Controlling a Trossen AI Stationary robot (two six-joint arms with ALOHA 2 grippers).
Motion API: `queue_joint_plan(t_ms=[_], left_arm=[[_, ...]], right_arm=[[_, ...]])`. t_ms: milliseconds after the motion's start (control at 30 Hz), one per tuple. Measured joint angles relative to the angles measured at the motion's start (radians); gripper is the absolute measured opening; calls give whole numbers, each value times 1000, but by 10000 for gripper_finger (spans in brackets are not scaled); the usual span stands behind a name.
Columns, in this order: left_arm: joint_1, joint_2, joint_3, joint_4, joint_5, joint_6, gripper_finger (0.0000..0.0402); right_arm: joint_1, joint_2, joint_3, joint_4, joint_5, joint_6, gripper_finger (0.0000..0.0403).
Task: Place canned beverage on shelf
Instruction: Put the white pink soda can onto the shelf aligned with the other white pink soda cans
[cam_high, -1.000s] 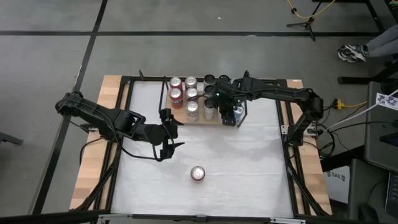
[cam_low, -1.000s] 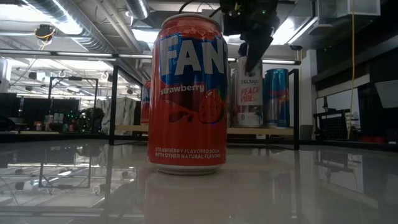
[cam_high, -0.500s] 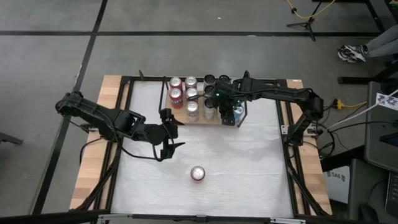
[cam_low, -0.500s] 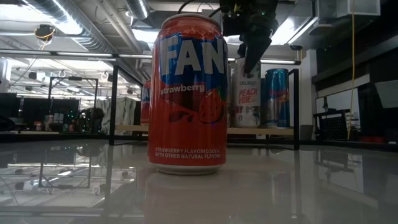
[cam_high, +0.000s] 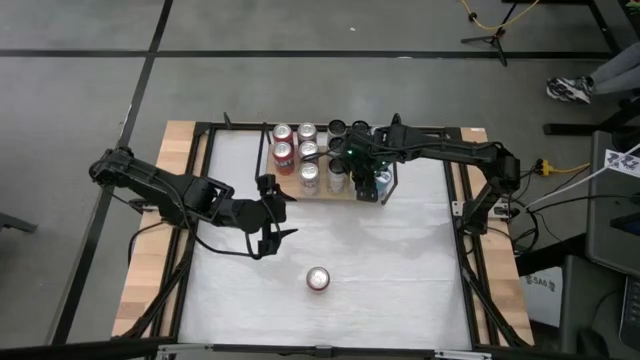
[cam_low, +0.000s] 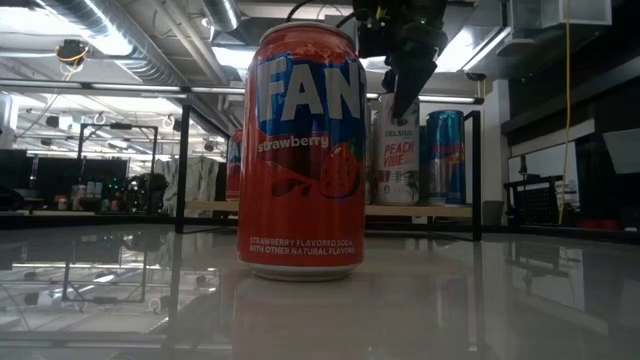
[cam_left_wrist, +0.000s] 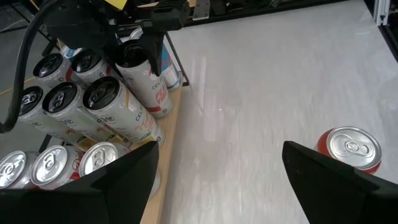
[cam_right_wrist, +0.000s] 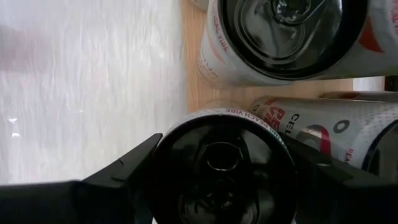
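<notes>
White worktop (cam_high: 400, 270), shelf (cam_high: 345, 192) under right end effector (cam_high: 360, 178), whose fingers straddle white Celsius "PEACH VIBE" can (cam_low: 398, 160) standing on shelf. Left end effector (cam_high: 274, 212) wide, empty. Red Fanta "strawberry" can (cam_low: 303, 150) on worktop near left end effector.

Left gripper (cam_high: 272, 214) open (idle); right gripper (cam_high: 358, 172) part open, pointing down.

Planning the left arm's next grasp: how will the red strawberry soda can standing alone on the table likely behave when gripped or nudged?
The red can stands upright with its tab unopened, so it is probably full and heavy. Its glossy rigid wall may slip. Tall and narrow, it could tip if pushed high, then roll.
</notes>
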Motion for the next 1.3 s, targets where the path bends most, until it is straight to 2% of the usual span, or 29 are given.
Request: queue_joint_plan(t_ms=[1300], left_arm=[[0, 0, 0, 1, 0, 0, 334]], right_arm=[[0, 0, 0, 2, 14, -24, 262]])
